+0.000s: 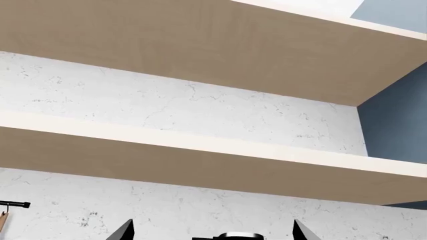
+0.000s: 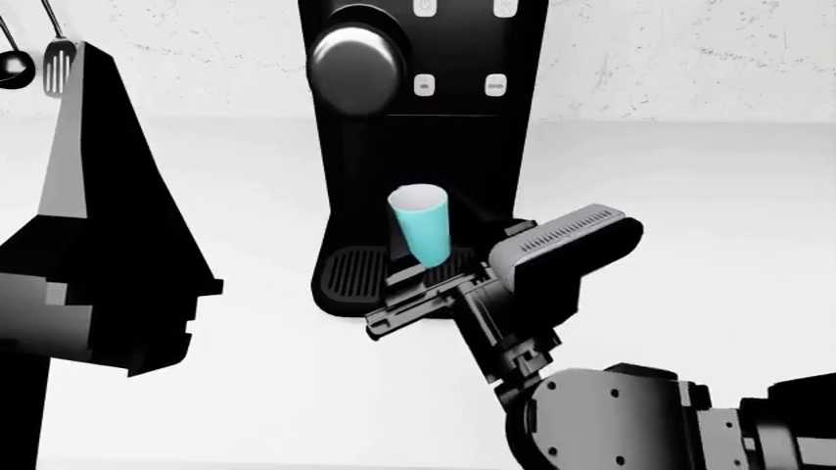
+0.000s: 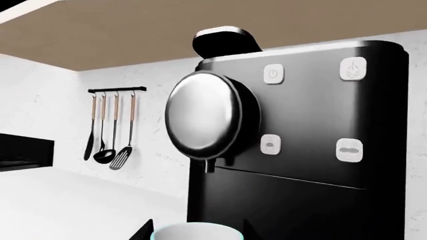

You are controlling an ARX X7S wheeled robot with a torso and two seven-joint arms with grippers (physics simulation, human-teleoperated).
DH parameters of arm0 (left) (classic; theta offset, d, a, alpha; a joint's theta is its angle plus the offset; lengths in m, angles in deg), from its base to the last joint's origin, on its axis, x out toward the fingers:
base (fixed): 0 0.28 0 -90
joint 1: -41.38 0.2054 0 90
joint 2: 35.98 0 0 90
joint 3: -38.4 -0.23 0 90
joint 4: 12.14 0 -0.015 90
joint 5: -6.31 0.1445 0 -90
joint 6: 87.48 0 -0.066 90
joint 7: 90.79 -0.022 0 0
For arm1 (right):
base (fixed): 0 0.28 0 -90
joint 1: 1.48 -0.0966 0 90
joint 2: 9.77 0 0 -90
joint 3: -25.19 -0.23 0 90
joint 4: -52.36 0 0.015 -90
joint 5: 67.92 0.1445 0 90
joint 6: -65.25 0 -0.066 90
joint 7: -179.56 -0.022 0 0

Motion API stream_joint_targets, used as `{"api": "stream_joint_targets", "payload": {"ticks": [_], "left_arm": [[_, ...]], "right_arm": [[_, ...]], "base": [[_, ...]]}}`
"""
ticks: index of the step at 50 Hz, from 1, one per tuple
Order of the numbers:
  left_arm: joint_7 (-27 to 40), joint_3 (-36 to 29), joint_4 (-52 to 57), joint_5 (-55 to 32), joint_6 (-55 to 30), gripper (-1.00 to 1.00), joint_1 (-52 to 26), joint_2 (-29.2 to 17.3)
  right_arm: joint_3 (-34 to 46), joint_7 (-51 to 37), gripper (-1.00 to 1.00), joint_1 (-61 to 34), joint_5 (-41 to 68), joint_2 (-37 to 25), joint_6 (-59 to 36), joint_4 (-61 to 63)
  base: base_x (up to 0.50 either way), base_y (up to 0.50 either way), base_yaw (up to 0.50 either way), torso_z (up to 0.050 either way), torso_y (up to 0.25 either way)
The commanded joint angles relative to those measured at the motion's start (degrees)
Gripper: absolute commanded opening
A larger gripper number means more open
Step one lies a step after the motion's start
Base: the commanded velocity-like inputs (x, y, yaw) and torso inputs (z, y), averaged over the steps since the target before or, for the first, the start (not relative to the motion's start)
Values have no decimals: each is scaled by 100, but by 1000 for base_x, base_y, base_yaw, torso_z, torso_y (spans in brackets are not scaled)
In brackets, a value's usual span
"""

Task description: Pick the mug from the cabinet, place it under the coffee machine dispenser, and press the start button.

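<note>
Flat, bright, even render light washes the white counter (image 2: 679, 196) almost shadowless and overexposed, while the coffee machine (image 3: 313, 150) stays deep glossy black, its silver dispenser (image 3: 200, 117) carrying soft highlights; everything is sharp, with no blur or edge distortion.

Your matte black angular left arm (image 2: 112, 225): flat faceted panels. Your glossy black right arm (image 2: 575, 323): ribbed grey strip, rounded joint housing, small screws.
</note>
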Motion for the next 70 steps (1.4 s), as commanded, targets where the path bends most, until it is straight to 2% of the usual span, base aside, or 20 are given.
{"api": "stream_joint_targets", "payload": {"ticks": [1,70], "left_arm": [[2,7,10,7,-8,100,1,-1],[-36,51,10,-9,62,100,15,-85]], "right_arm": [[-159,408,-100,118,207,280,160,-547],[-755,2486,-100,769,1558,1571,338,-3229]], "base": [[0,0,0,0,0],[0,0,0,0,0]]}}
